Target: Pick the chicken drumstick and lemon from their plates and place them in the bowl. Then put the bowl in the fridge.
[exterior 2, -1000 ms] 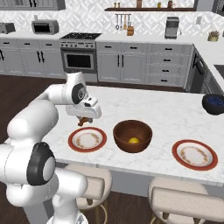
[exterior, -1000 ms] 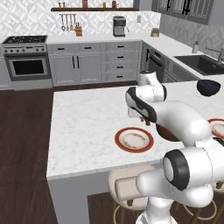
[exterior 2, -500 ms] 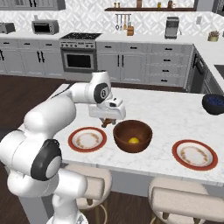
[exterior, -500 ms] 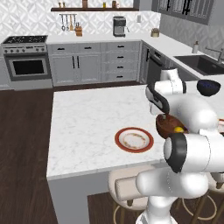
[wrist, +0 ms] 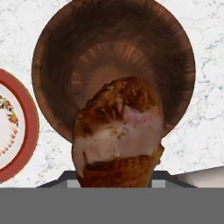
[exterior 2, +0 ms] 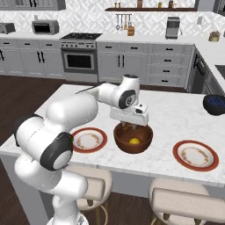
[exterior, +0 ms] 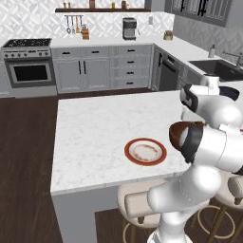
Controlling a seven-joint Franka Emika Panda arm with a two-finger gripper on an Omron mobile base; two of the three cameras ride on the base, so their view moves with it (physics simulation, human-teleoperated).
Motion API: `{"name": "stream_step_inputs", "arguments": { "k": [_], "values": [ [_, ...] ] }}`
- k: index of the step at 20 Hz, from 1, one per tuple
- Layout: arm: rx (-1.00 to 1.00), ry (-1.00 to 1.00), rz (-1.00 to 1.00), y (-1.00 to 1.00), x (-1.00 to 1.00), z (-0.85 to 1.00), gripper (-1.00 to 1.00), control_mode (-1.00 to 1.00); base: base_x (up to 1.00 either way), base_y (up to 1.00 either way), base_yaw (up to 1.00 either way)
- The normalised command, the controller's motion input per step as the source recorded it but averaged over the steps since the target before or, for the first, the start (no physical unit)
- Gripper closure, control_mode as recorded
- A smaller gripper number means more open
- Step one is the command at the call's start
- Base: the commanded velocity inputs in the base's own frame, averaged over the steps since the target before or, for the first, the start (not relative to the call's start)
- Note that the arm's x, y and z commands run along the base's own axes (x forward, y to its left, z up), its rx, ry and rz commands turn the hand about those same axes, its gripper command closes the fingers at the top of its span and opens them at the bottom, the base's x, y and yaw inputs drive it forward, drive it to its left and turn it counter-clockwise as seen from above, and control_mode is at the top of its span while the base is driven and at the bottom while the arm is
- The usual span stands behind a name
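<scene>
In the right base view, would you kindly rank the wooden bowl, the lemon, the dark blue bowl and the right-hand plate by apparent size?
1. The right-hand plate and the wooden bowl look about equally wide; the plate sits slightly nearer the camera, so I won't rank them.
2. The dark blue bowl, though farther away.
3. The lemon, smallest, lying inside the wooden bowl.

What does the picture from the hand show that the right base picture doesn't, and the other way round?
Hand picture alone: the chicken drumstick close up, held over the wooden bowl. Right base picture alone: the lemon lying in the bowl, a second plate, a blue bowl and the stove. Both: the wooden bowl, the plate beside it, and the marble counter.
</scene>
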Motion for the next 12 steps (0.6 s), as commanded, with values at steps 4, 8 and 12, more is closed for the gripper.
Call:
{"name": "stream_step_inputs", "arguments": {
  "k": [4,8,12],
  "values": [
    [0.0,0.0,0.0,-0.24,0.6,-0.29,1.0,-1.0,0.0,0.0,0.0],
    [0.0,0.0,0.0,-0.01,0.36,-0.34,1.0,-1.0,0.0,0.0,0.0],
    [0.0,0.0,0.0,0.16,0.0,-0.31,1.0,-1.0,0.0,0.0,0.0]
  ]
}}
